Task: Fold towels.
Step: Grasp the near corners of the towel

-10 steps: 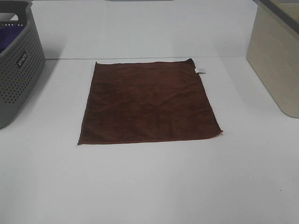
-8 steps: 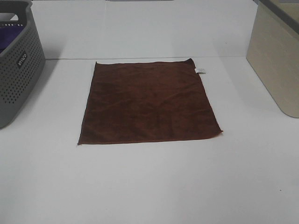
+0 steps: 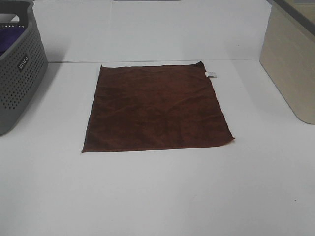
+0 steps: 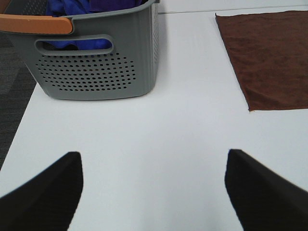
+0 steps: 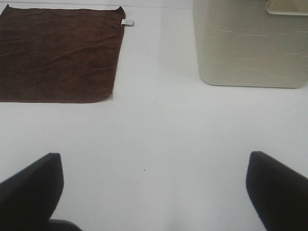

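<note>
A dark brown towel (image 3: 156, 106) lies flat and unfolded on the white table, with a small white label (image 3: 210, 74) at its far right corner. It also shows in the left wrist view (image 4: 269, 55) and in the right wrist view (image 5: 57, 50). Neither arm shows in the exterior high view. My left gripper (image 4: 153, 190) is open and empty over bare table, short of the towel. My right gripper (image 5: 154, 192) is open and empty over bare table, also apart from the towel.
A grey perforated basket (image 3: 17, 69) holding blue and purple cloth stands at the left; it also shows in the left wrist view (image 4: 96, 57). A beige bin (image 3: 291, 59) stands at the right, also in the right wrist view (image 5: 250, 45).
</note>
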You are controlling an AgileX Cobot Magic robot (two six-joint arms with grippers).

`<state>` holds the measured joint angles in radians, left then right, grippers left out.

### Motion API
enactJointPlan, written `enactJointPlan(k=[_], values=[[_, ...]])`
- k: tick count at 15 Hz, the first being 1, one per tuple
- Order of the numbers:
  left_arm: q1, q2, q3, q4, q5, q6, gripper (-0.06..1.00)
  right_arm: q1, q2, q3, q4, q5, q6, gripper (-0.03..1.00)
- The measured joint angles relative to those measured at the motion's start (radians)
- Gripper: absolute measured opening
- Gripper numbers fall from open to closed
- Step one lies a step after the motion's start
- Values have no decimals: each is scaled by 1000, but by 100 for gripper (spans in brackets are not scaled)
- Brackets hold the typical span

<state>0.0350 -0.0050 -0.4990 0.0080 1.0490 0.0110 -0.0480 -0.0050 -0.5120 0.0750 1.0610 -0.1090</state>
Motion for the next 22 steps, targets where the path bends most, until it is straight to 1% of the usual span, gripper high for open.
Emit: enactJointPlan(k=[22], values=[[0,0,0,0,0,0,75,0,0,0,0,0,0,99]])
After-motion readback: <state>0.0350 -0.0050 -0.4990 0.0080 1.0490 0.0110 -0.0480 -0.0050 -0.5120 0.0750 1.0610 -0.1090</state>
